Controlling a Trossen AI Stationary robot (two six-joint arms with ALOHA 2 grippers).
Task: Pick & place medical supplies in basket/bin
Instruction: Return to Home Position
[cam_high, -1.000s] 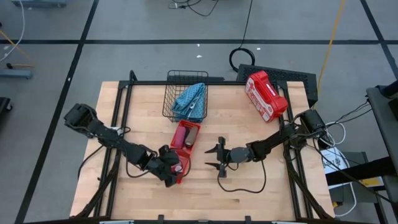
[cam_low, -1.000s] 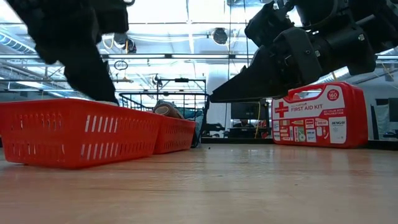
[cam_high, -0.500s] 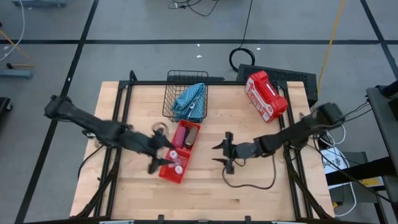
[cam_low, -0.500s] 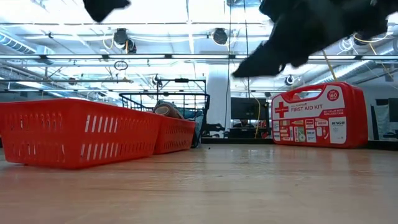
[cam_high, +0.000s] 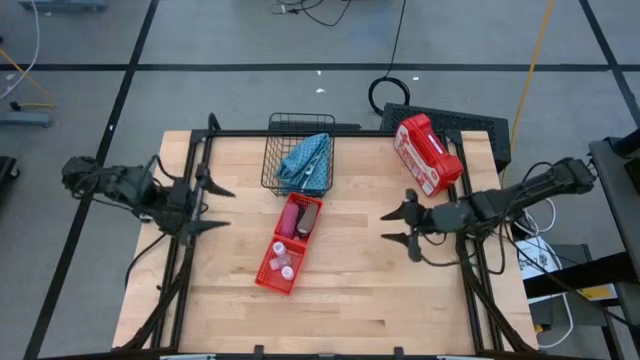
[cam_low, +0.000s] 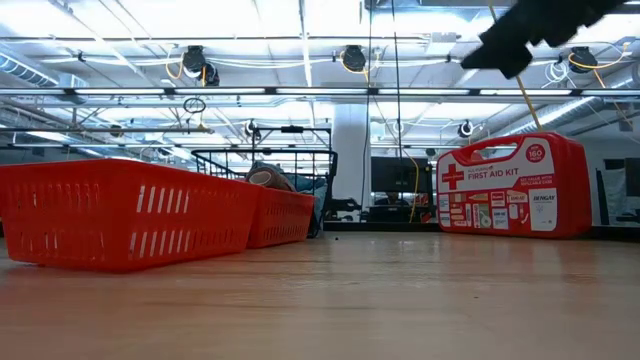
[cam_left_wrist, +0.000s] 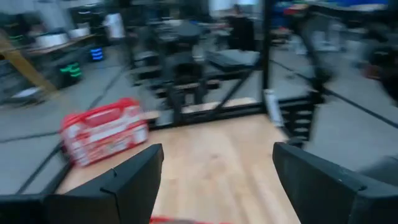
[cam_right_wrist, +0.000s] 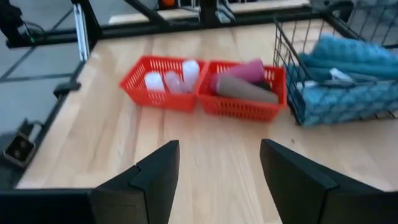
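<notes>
The light-blue pouch (cam_high: 305, 158) lies in the black wire basket (cam_high: 283, 125) at the table's far middle. Next to it stand two red bins end to end: the far one (cam_high: 299, 217) holds brown, pink and black bandage rolls (cam_right_wrist: 245, 79), the near one (cam_high: 278, 264) holds white vials (cam_right_wrist: 171, 77). My left gripper (cam_high: 208, 206) is open and empty near the table's left edge. My right gripper (cam_high: 402, 227) is open and empty right of the bins, above the table.
A big red and white first aid case (cam_high: 426, 153) stands on its edge at the far right of the table, also in the low view (cam_low: 510, 186). Bare wood lies between the bins and the right gripper, and along the near edge.
My left gripper has risen out of the near red bin and drawn back toward the table's left edge. My right gripper has drawn back toward the right edge and risen. Both stay open. The white vials now show in the near bin.
</notes>
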